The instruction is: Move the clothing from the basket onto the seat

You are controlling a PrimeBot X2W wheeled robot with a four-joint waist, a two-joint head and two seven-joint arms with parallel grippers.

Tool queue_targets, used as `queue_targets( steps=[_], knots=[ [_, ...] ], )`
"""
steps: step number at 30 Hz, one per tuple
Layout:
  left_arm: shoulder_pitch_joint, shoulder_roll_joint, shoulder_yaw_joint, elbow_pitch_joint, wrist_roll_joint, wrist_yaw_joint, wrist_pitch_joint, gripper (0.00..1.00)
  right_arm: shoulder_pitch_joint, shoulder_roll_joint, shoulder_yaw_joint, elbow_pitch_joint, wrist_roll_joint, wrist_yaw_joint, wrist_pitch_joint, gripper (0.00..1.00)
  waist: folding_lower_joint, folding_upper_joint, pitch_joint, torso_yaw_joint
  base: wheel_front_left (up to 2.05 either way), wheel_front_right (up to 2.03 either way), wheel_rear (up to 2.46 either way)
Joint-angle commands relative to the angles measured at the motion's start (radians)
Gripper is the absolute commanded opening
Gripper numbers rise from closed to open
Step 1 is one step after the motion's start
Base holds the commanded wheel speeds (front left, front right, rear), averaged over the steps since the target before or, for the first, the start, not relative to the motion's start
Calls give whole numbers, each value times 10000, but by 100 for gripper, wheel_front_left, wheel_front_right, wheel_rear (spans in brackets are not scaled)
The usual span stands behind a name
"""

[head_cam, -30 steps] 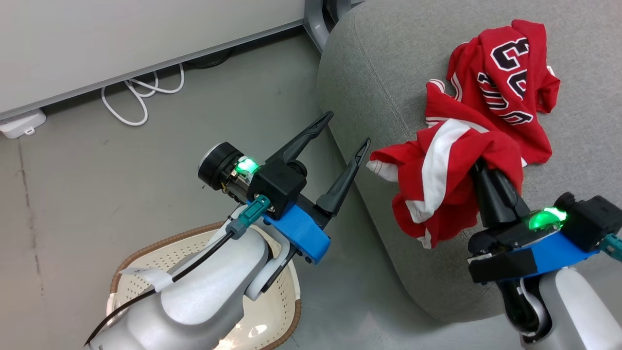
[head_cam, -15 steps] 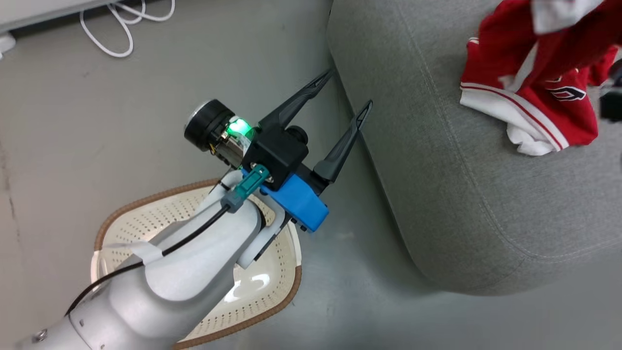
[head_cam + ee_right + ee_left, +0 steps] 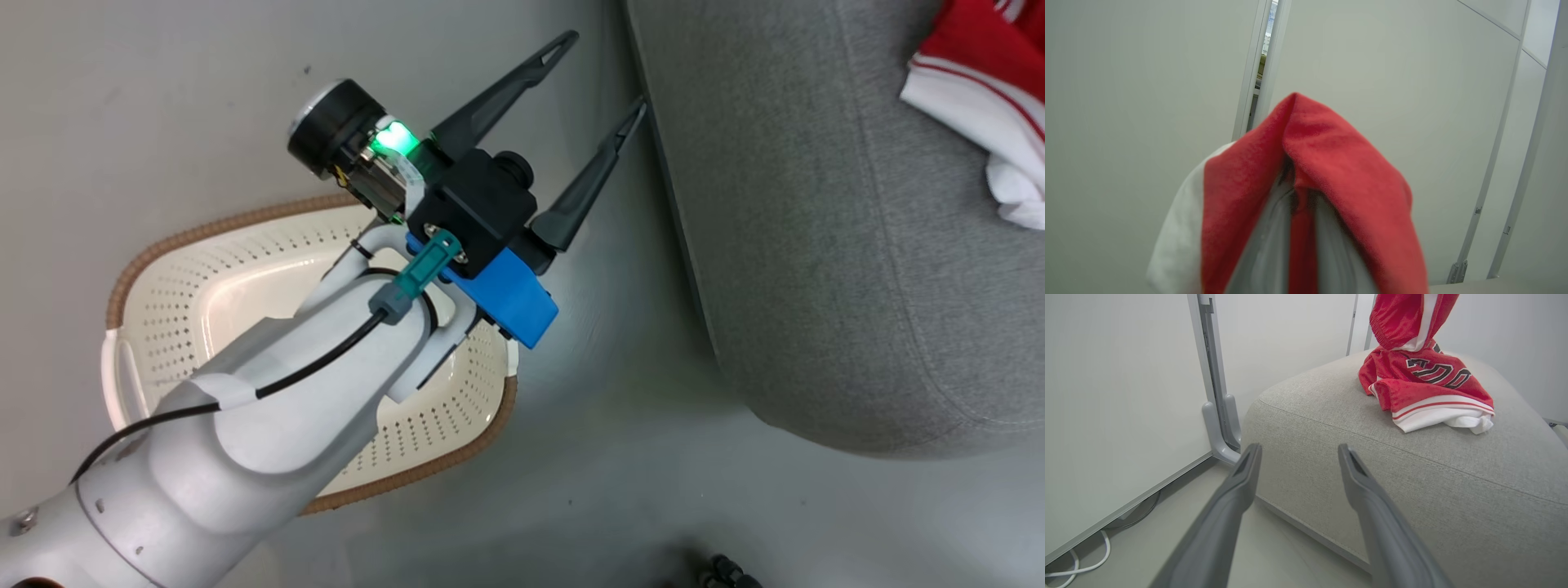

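Observation:
My left gripper (image 3: 600, 73) is open and holds nothing, hovering over the floor between the basket (image 3: 163, 245) and the seat (image 3: 816, 245). My left forearm hides part of the cream basket; the inside that shows is bare. One red garment with dark lettering and a white striped hem (image 3: 1433, 388) lies on the grey seat (image 3: 1412, 490), beyond my left gripper (image 3: 1298, 449). Its hem (image 3: 980, 90) reaches the head view's top right. A second red and white garment (image 3: 1404, 318) hangs above it. My right gripper (image 3: 1294, 183) is shut on that cloth (image 3: 1339, 163), which drapes over both fingers.
A pale wall panel with a grey post foot (image 3: 1220, 428) stands left of the seat. A white cable (image 3: 1081, 567) lies on the floor under the panel. A dark object (image 3: 727, 572) shows at the head view's bottom edge.
The head camera has swung down and left. My right gripper has risen with the red and white garment and left the head view. My left gripper stays open near the seat's corner.

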Motion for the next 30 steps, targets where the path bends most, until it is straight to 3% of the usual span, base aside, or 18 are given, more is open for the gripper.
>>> queue_targets(
  steps=[1,7,19,27,28,30],
  knots=[
    [-192,124,38,-63,79,40,27,100,-116,-108,-196,217,61,5,-38,0,-2,0,397,-15,0,0,0],
    [-378,235,28,-174,154,84,99,100,336,-136,-508,1387,289,5,-38,0,-2,0,768,24,0,0,0],
    [-556,214,-45,-199,153,129,66,100,797,103,246,3790,398,4,-36,0,-2,0,1058,185,0,0,0],
    [-429,147,-44,-22,67,157,-136,100,1124,290,478,4126,531,4,-36,0,-2,0,736,277,0,0,0],
    [-318,140,-24,59,2,187,-248,100,1306,483,400,4083,643,5,-36,100,-2,0,521,264,0,0,0],
    [-252,130,-15,99,-28,214,-305,100,1446,551,453,4041,619,5,-38,100,-2,0,392,251,0,0,0]
  ],
)
